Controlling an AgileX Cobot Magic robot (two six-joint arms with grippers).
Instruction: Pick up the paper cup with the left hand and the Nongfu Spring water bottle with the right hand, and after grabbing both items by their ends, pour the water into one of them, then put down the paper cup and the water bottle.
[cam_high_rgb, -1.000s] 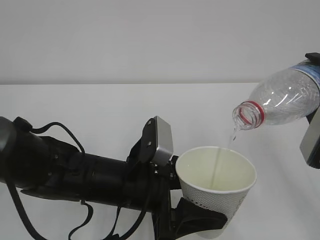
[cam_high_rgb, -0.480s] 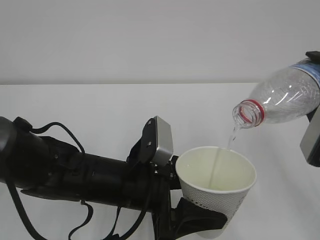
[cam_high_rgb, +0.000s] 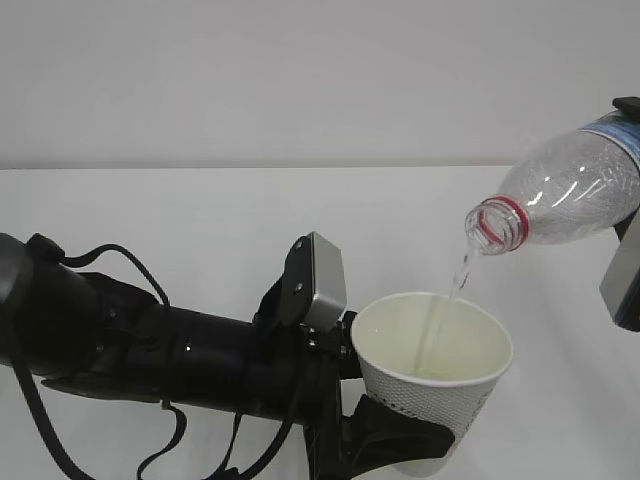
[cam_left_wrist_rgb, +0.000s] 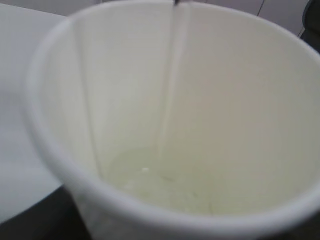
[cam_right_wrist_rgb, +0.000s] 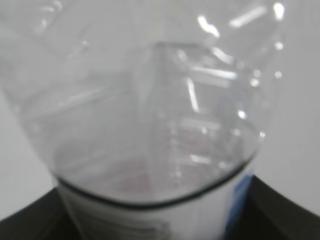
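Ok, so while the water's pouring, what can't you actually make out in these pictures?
- Right claw: exterior view cuts it off at the right edge; in the right wrist view the clear ribbed plastic bottle fills the frame.
- Left claw: the white tapered paper cup covers its far fingertip.
- Cup's base: partly hidden by the left claw, exterior view.
- Bottle's label: blurred, right wrist view.

You are looking at a plain white table (cam_high_rgb: 200, 210) running beneath and behind the left gripper (cam_high_rgb: 400, 445), meeting a pale wall (cam_high_rgb: 300, 70) farther back. No object is showing directly on its visible surface.
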